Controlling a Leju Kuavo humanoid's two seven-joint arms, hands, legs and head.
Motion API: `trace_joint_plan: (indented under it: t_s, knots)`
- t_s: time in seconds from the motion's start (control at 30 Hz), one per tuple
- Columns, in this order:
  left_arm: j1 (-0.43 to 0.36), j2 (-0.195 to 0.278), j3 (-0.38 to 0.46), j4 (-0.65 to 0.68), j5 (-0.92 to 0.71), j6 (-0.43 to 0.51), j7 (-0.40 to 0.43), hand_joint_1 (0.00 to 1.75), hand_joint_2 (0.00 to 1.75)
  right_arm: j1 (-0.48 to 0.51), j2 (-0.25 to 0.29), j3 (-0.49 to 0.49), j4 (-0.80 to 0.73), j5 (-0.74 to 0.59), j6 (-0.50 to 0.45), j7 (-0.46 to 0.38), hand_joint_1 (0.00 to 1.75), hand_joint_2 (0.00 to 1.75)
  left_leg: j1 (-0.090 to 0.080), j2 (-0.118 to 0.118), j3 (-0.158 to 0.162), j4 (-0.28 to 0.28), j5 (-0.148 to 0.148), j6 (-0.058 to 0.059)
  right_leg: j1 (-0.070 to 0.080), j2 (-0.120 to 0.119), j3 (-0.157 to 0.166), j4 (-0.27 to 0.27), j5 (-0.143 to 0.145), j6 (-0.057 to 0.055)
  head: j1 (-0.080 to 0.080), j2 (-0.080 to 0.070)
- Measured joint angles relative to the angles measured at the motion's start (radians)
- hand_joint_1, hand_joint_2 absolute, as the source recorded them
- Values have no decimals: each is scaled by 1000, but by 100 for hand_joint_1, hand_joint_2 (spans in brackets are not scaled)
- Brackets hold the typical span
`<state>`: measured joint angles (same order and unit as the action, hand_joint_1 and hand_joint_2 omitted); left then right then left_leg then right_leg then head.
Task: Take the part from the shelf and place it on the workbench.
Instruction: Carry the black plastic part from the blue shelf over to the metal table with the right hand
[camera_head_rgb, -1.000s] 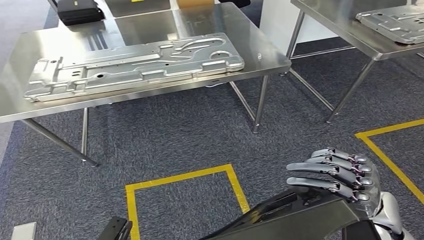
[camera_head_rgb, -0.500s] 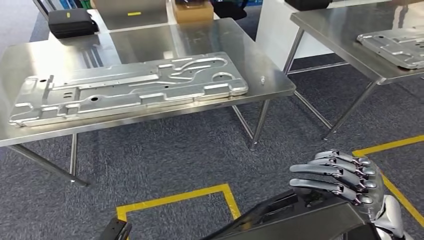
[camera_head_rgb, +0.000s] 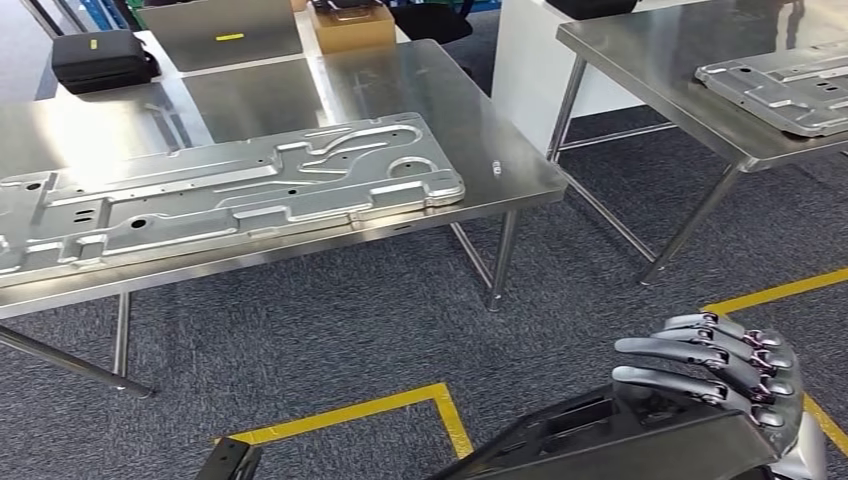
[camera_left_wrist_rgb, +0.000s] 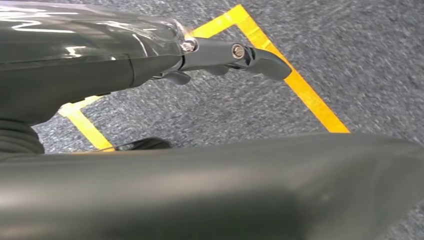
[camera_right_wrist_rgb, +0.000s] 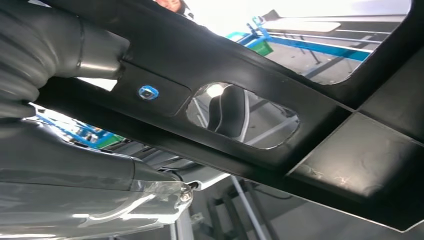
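A humanoid robot carries a dark, flat, black metal part (camera_head_rgb: 620, 440) low across its front, at six o'clock in the head view, while it faces a long stainless-steel workbench (camera_head_rgb: 420, 90) that stretches from nine to one o'clock. The right hand (camera_head_rgb: 720, 375) is at the part's right side at four o'clock, its fingers stretched out above the far edge; the right wrist view shows the part's underside, a black bar with a rounded cut-out (camera_right_wrist_rgb: 242, 117), just beyond the hand's grey cover. The left hand (camera_left_wrist_rgb: 220, 52) appears in its wrist view with a dark finger stretched along the part's broad blurred surface (camera_left_wrist_rgb: 210, 185), but whether it clamps the part or merely steadies it cannot be told. The two-handed, low carry likely keeps the wide piece level and clear of the table edge.

A large pressed silver aluminium panel (camera_head_rgb: 230, 190) already lies flat along the workbench's front, leaving bare steel behind it and at its right end near a small loose fastener (camera_head_rgb: 496, 168). A black zip case (camera_head_rgb: 100, 58) and a cardboard box (camera_head_rgb: 352, 25) sit at the far edge, at eleven and twelve o'clock. A second steel table (camera_head_rgb: 640, 50) at two o'clock bears a similar panel (camera_head_rgb: 780, 85). Yellow floor tape (camera_head_rgb: 370, 410) marks a standing box on grey carpet (camera_head_rgb: 350, 310), apparently the stopping point; the part is judged still in transit.
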<state>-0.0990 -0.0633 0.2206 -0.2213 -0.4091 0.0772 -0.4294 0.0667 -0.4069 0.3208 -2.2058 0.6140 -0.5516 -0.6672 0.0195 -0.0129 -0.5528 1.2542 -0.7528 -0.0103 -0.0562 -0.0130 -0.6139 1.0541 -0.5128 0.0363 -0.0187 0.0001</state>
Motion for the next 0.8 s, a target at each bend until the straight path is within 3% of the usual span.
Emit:
trace_joint_plan:
  t_s: [0.03,0.1,0.13,0.17,0.23,0.33,0.4,0.47,0.5,0.53,0.6,0.67,0.8]
  knots:
    - [3,0,1,0,1,2,-2,0,0,6,0,-2,-2,0,-3,-2,175,175,1,0,-9,-17,27,1,-1,1,5,0,-4,2,0,0]
    - [6,1,4,0,2,4,-5,0,0,15,1,-6,-6,0,-8,-5,175,175,3,2,11,-128,121,3,-4,1,17,-1,-12,11,0,0]
    - [6,1,5,0,2,4,-6,0,0,18,2,-9,-8,0,-10,-6,175,175,2,4,21,-178,148,5,-5,0,21,-2,-14,16,0,0]
    - [7,2,6,1,2,4,-7,0,0,20,2,-12,-9,0,-12,-7,175,175,-1,6,24,-209,162,6,-5,0,23,-4,-14,22,0,0]
    - [11,2,7,2,2,4,-7,0,0,23,4,-17,-12,0,-17,-8,175,175,-8,7,16,-216,161,11,-5,1,23,-10,-11,36,-1,0]
    - [13,4,11,2,3,6,-9,0,0,29,8,-22,-15,0,-23,-8,175,175,-10,6,23,-227,182,32,-6,2,24,-3,-23,50,-1,0]
    - [12,5,15,2,6,8,-11,0,0,34,10,-24,-17,0,-32,-9,175,175,-13,7,30,-235,184,46,0,3,-16,80,-69,43,0,0]
    - [14,5,19,2,8,8,-14,0,0,44,13,-26,-18,1,-40,-10,175,175,-23,7,34,-235,179,57,12,5,-86,212,-119,33,0,0]
    - [16,5,20,2,8,8,-15,0,0,49,16,-26,-18,1,-44,-10,175,175,-29,7,37,-235,175,62,18,6,-111,254,-124,29,0,0]
    - [18,5,22,2,8,9,-16,0,0,54,18,-26,-18,1,-47,-10,175,175,-35,7,43,-235,171,67,25,7,-118,258,-109,24,0,0]
    - [20,6,25,2,8,10,-17,0,0,61,23,-27,-19,1,-53,-10,175,175,-45,5,60,-235,158,73,40,9,-78,156,-36,7,0,0]
    - [19,7,27,2,8,13,-19,0,0,65,26,-28,-20,1,-60,-10,175,175,-52,3,71,-234,144,71,51,11,-28,48,4,-12,-1,0]
    - [17,10,28,2,3,17,-18,0,0,80,30,-32,-27,-2,-74,-11,175,175,-52,4,76,-239,130,56,53,12,-4,1,-7,-29,-1,0]
